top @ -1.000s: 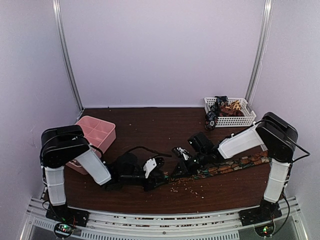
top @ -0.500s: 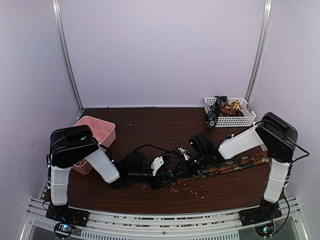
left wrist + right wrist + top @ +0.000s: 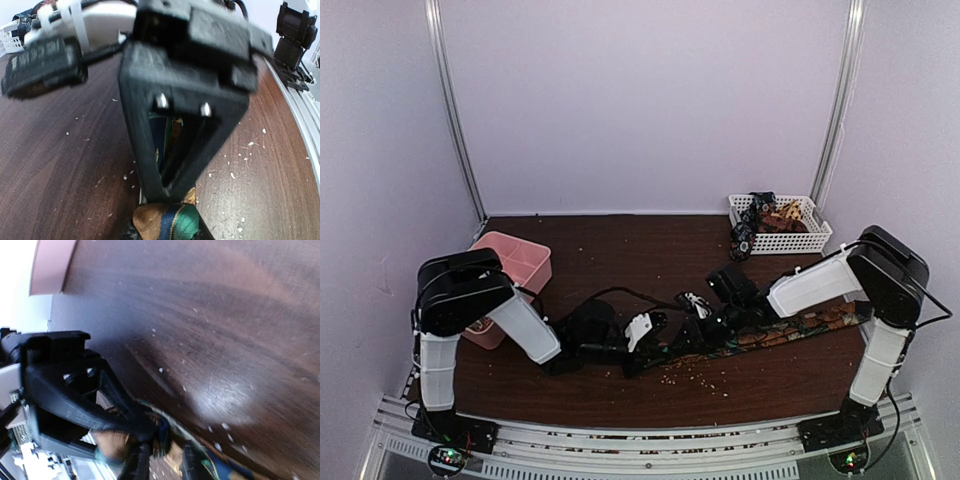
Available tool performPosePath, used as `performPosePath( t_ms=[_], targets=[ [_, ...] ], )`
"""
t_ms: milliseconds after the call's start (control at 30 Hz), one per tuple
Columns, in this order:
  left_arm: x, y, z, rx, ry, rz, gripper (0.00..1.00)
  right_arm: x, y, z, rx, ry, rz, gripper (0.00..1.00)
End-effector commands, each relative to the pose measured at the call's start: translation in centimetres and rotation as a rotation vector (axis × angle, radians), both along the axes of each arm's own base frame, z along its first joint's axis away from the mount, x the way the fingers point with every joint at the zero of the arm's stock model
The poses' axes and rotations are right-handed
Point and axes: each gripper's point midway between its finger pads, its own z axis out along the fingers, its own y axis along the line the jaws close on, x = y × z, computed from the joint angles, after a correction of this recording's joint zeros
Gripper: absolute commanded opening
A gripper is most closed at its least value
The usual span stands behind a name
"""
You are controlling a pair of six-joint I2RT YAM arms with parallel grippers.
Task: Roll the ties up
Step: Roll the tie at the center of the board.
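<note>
a dark wood table (image 3: 620,250) fills the floor of the white booth. the left arm (image 3: 520,325) lies low across its near left part and reaches toward the middle, and the right arm (image 3: 810,285) slants down from the right to meet it there. a pink box (image 3: 525,262) with compartments sits at the left edge, just behind the left arm. a white basket (image 3: 790,242) stands in the far right corner with coiled ties (image 3: 765,215) inside, one of them hanging over its left end. a patterned tie (image 3: 790,330) lies flat on the table, running from the middle out to the right under the right arm, in browns and greens. the left gripper (image 3: 660,348) is at the tie's near end, nearly closed, and the left wrist view shows the brown, blue and green end bunched between its tips. the right gripper (image 3: 698,332) is just beside it, nose to nose, its fingers (image 3: 189,460) a narrow way apart with the tie in the gap; the blurred wrist view does not show whether they press on the cloth. pale crumbs (image 3: 695,375) are scattered on the wood just in front of the two grippers.
</note>
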Motion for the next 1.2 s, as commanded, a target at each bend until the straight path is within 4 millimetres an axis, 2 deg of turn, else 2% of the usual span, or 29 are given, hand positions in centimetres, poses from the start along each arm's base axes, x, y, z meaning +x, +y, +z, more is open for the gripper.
performPosePath(
  t_ms=[0,100,200,400,467,633,667,800,933,1033,1167],
  targets=[
    [-2.3,3.4,-6.5,0.278,0.094,-0.032,0.21,0.6,-0.7,2.8,0.040,-0.029,-0.029,0.29],
    [-2.1,3.2,-6.6,0.307,0.092,-0.040,0.22,0.5,0.0,4.0,0.095,-0.005,-0.030,0.35],
    [-1.8,3.1,-6.7,0.329,0.085,-0.042,0.22,0.0,0.6,4.4,0.113,0.012,-0.015,0.38],
    [-1.7,3.1,-6.7,0.348,0.078,-0.042,0.23,-0.5,0.8,2.6,0.044,0.023,0.009,0.37],
    [-1.7,3.1,-6.7,0.349,0.078,-0.041,0.23,-0.4,0.5,2.1,0.019,0.018,0.009,0.32],
    [-1.5,3.0,-6.5,0.346,0.071,-0.039,0.26,-0.6,0.0,1.1,-0.022,0.017,0.019,0.04],
    [-1.5,3.1,-6.4,0.344,0.069,-0.035,0.28,-0.6,-0.1,0.9,-0.029,0.017,0.019,0.00],
    [-1.0,3.0,-4.1,0.251,0.037,0.004,0.53,-0.6,-0.6,0.3,-0.039,0.017,0.011,0.00],
    [-1.0,3.0,-2.1,0.190,0.005,0.015,0.69,-0.6,-0.9,-0.1,-0.036,0.022,0.000,0.00],
    [-0.8,2.7,-1.8,0.168,-0.007,0.033,0.75,-0.4,-0.9,0.0,-0.032,0.020,-0.005,0.00],
    [-0.4,1.6,-2.2,0.155,-0.018,0.052,0.76,-0.4,-1.4,-0.4,-0.041,0.024,-0.018,0.00]
  ],
)
